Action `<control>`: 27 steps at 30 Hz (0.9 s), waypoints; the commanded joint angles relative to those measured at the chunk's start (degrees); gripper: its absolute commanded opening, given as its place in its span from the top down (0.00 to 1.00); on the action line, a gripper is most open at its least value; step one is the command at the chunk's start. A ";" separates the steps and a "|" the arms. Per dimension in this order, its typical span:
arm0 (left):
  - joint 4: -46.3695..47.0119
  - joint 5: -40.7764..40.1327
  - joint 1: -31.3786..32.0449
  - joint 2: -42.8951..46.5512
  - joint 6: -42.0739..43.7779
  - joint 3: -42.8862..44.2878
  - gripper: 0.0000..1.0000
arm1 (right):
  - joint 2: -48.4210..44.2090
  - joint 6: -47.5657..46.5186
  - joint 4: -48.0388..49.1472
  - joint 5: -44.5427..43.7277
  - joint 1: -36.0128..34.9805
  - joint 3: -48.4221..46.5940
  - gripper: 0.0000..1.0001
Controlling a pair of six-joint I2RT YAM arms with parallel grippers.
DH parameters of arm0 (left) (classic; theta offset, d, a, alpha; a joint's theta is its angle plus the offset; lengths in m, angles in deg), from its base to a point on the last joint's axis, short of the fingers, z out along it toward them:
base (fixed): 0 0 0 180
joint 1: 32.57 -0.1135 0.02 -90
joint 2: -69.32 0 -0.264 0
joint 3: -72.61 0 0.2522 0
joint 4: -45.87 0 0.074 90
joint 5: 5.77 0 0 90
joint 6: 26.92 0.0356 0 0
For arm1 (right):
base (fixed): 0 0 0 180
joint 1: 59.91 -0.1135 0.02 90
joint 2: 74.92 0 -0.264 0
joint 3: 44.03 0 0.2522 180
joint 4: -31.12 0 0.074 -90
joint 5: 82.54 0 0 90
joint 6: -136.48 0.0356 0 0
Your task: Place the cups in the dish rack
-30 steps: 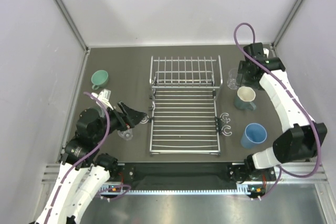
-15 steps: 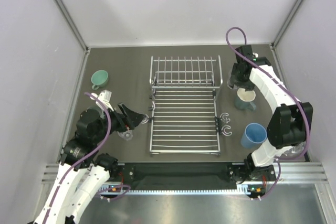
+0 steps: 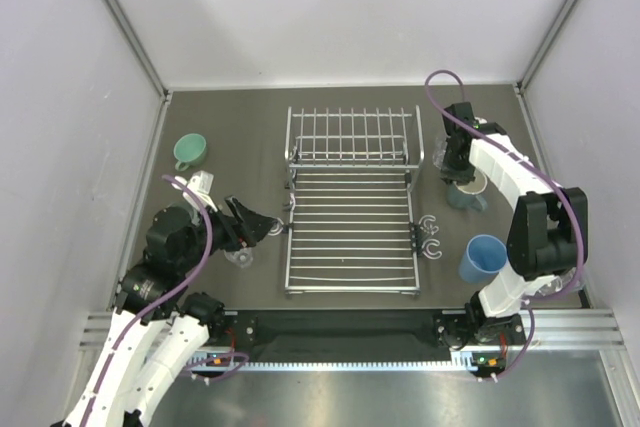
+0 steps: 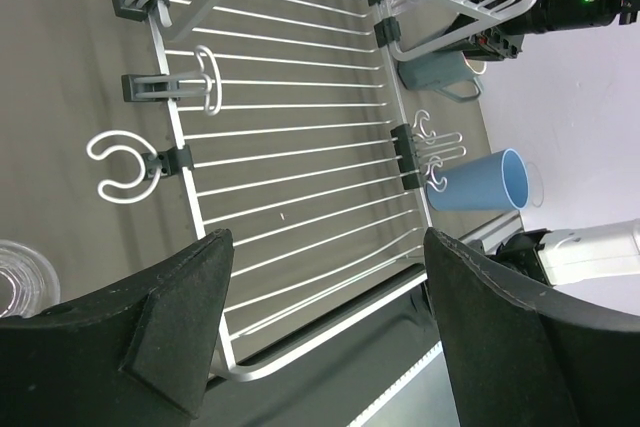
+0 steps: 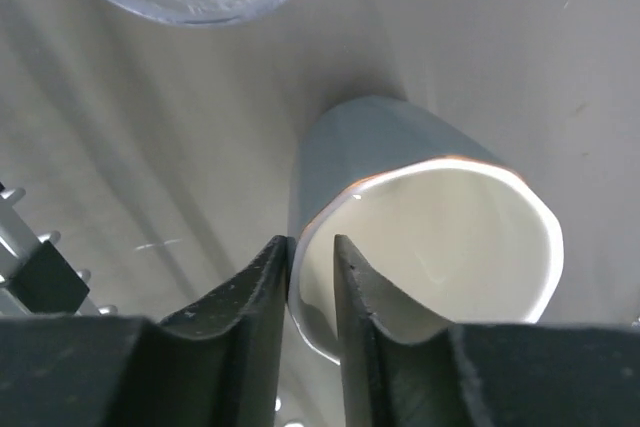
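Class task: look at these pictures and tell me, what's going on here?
Two robot arms are loading cups into a dish rack, which holds no cups yet. The right gripper pinches the rim of a grey-blue mug beside the rack, one finger inside, one outside. The left gripper hangs open at the rack's left edge, holding nothing. A mint-green mug and a light-blue tumbler wait on the table.

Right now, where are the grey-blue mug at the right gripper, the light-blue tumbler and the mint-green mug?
grey-blue mug [image 5: 370, 147]: right wrist view, on its outer wall.
light-blue tumbler [image 3: 484, 255]: top external view, on its open mouth.
mint-green mug [image 3: 189, 150]: top external view, on its open mouth.
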 commanded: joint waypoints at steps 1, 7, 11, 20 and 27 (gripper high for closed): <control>-0.35 -0.27 0.19 0.32 -0.47 0.93 0.19 | -0.92 0.85 4.13 -1.44 0.99 0.24 0.78; -1.58 0.08 0.19 0.41 -1.26 1.46 0.20 | -0.74 0.59 4.40 -0.12 1.43 -1.07 0.96; -3.24 0.08 0.19 0.76 -1.61 2.25 0.20 | -1.88 0.76 4.13 0.58 1.52 -1.95 1.00; -2.11 1.48 0.19 1.20 -3.19 2.87 0.21 | -16.55 -0.20 1.06 1.03 1.52 -7.22 1.00; 5.88 6.75 0.19 -0.47 -6.97 2.43 0.21 | -29.11 0.58 -2.46 9.62 1.61 -13.02 1.00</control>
